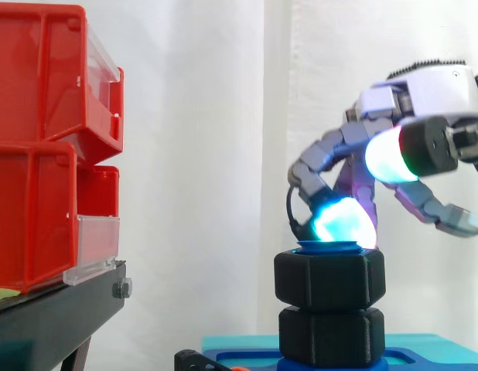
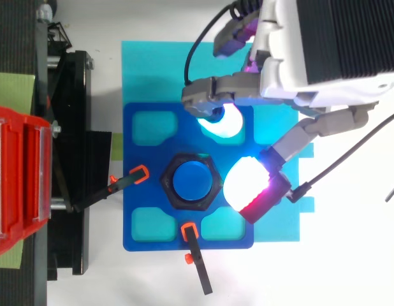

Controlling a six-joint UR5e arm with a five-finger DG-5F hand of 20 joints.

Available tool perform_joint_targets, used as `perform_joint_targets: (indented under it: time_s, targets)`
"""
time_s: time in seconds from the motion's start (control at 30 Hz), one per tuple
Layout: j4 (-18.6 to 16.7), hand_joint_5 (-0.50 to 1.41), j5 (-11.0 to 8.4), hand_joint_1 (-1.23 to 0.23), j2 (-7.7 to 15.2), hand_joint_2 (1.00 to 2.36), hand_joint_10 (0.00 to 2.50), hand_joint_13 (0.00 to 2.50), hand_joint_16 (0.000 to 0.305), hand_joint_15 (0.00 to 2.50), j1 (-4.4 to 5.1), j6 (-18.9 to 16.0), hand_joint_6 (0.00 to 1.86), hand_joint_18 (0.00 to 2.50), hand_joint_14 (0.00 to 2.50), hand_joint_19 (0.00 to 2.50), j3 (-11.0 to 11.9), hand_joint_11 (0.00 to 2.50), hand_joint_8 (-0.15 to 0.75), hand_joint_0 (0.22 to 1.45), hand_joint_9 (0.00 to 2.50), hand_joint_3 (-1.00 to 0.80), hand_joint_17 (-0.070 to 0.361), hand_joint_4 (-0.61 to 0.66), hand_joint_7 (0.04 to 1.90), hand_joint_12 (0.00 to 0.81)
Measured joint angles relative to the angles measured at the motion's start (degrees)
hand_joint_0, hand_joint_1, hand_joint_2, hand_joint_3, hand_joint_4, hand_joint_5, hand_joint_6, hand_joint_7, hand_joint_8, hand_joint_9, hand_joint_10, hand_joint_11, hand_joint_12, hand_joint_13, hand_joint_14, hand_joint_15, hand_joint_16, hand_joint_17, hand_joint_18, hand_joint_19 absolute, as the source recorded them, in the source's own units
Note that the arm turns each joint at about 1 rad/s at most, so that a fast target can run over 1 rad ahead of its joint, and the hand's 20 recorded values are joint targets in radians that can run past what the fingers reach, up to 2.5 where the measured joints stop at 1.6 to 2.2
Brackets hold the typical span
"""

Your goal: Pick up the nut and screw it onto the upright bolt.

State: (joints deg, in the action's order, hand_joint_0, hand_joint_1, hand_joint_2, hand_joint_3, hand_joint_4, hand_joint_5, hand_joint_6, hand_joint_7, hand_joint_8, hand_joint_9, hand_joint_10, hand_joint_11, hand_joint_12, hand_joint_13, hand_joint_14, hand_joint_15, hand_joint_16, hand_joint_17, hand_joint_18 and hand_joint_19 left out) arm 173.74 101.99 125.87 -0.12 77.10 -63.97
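A black hex nut (image 1: 329, 280) sits on the upright blue bolt (image 2: 190, 181), above a second black nut (image 1: 330, 335) lower on the same bolt. From above, the nut (image 2: 166, 182) rings the bolt's blue top at the middle of the blue base plate (image 2: 136, 191). My hand (image 1: 432, 89) hangs above and to the right of the bolt with its fingers spread and holding nothing. A cyan fingertip (image 1: 343, 220) hovers just over the top nut's far side. A white-magenta fingertip (image 2: 247, 182) is close beside the nut's right edge.
Red bins (image 1: 38, 154) are stacked on a black stand (image 1: 61, 309) at the left. Two black clamps with orange tips (image 2: 127, 182) (image 2: 196, 255) hold the base plate, which lies on a cyan mat (image 2: 146, 64).
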Motion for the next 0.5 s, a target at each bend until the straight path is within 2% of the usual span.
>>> perform_joint_targets:
  time_s: [0.1,0.23,0.27,0.3,0.37,0.4,0.43,0.47,0.5]
  targets:
    - [1.31,0.02,1.56,-0.25,0.04,1.0,0.02,1.25,0.032,0.04,-0.73,0.39,0.51,0.83,0.0,0.06,2.22,0.42,0.326,0.48,1.93,-0.5,0.072,0.19,1.22,0.277]
    - [5.21,-0.03,3.28,-0.28,0.05,1.0,0.02,1.15,0.038,0.06,-1.6,2.13,0.51,0.82,0.0,0.09,5.76,0.4,0.307,0.47,1.74,-0.5,0.085,0.23,1.06,0.303]
    - [6.1,-0.05,3.49,-0.29,0.05,1.0,0.01,1.09,0.04,0.06,-1.71,2.46,0.5,0.79,0.0,0.11,6.33,0.4,0.306,0.47,1.67,-0.5,0.09,0.23,0.97,0.32]
    - [7.12,-0.05,3.68,-0.29,0.05,1.0,0.01,1.09,0.04,0.06,-1.83,2.8,0.5,0.79,0.0,0.11,6.92,0.4,0.305,0.47,1.65,-0.5,0.091,0.24,0.96,0.324]
    - [8.06,-0.09,3.81,-0.3,0.06,1.0,0.01,0.91,0.045,0.03,-1.92,3.12,0.5,0.7,0.0,0.14,7.42,0.26,0.293,0.47,1.41,-0.5,0.1,0.2,0.8,0.347]
    - [8.38,-0.09,3.86,-0.3,0.07,1.0,0.01,0.86,0.045,0.01,-1.9,3.23,0.5,0.67,0.0,0.15,7.52,0.25,0.289,0.47,1.41,-0.5,0.102,0.2,0.79,0.347]
    - [8.49,-0.11,3.9,-0.3,0.07,1.0,0.01,0.7,0.047,0.0,-1.84,3.27,0.5,0.54,0.0,0.13,7.47,0.17,0.279,0.46,1.25,-0.5,0.105,0.18,0.75,0.359]
    - [8.47,-0.12,3.93,-0.3,0.07,1.0,0.0,0.53,0.05,0.0,-1.77,3.3,0.5,0.29,0.0,0.06,7.34,0.06,0.274,0.46,1.07,-0.5,0.112,0.15,0.71,0.378]
    - [8.31,-0.12,3.96,-0.3,0.07,1.0,0.0,0.49,0.049,0.0,-1.66,3.3,0.5,0.23,0.0,0.04,7.06,0.04,0.275,0.45,1.03,-0.5,0.111,0.15,0.7,0.377]
